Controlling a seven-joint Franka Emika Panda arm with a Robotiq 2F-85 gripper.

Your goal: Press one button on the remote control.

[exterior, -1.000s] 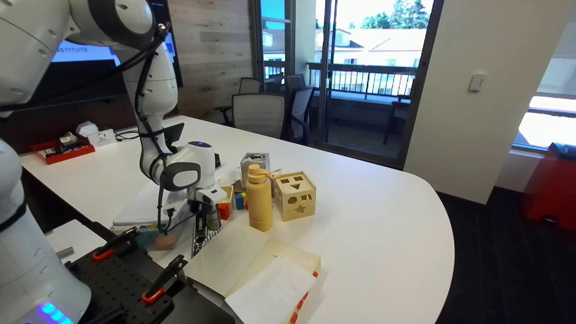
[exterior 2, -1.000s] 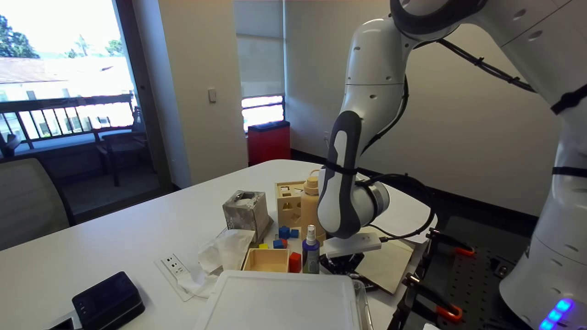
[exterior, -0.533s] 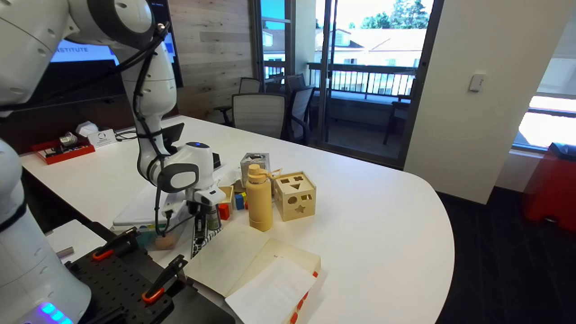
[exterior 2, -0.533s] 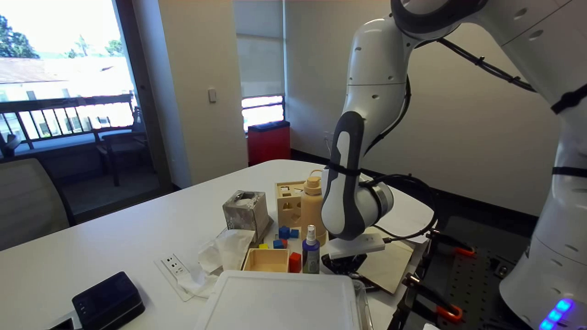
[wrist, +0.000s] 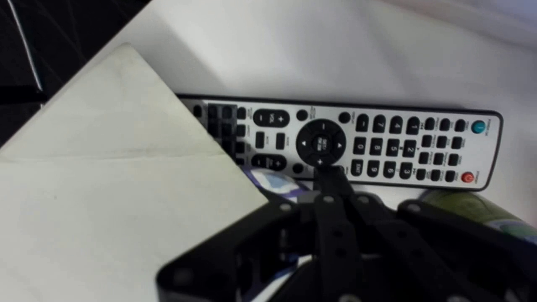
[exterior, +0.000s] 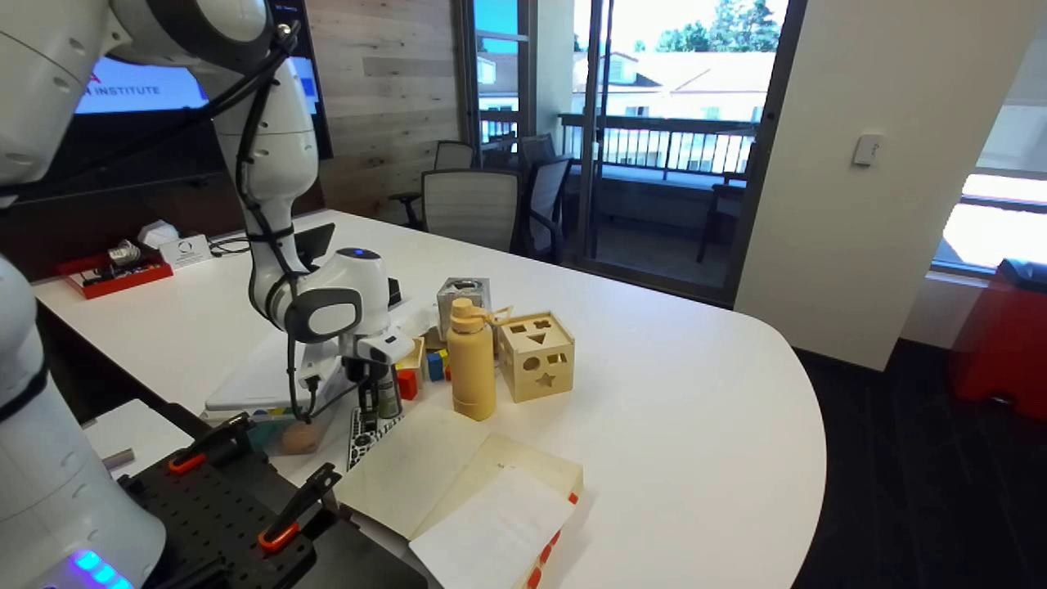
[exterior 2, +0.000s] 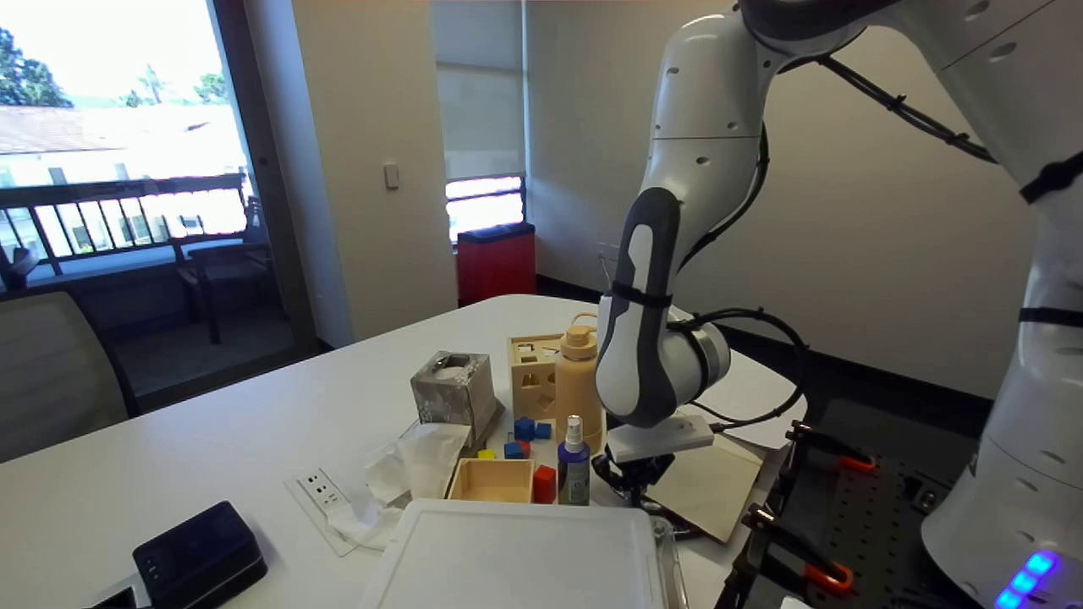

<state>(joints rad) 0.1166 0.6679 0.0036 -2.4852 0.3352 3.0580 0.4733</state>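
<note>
just below pressed-together end effector [wrist: 334,179]: remote control [wrist: 349,140], round dial [wrist: 321,143] close by; contact unclear

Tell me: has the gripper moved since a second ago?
Yes: the gripper has risen, judged against the unmoved yellow bottle in an exterior view.

Wrist: I'm peering down close past my gripper [wrist: 334,180] by a tabletop edge [wrist: 128,27] | in an exterior view, facing the far edge [exterior: 605,288] | in an exterior view, facing the rounded end [exterior 2: 525,315] lengthwise | both exterior views: standing farther off, sharing that end
</note>
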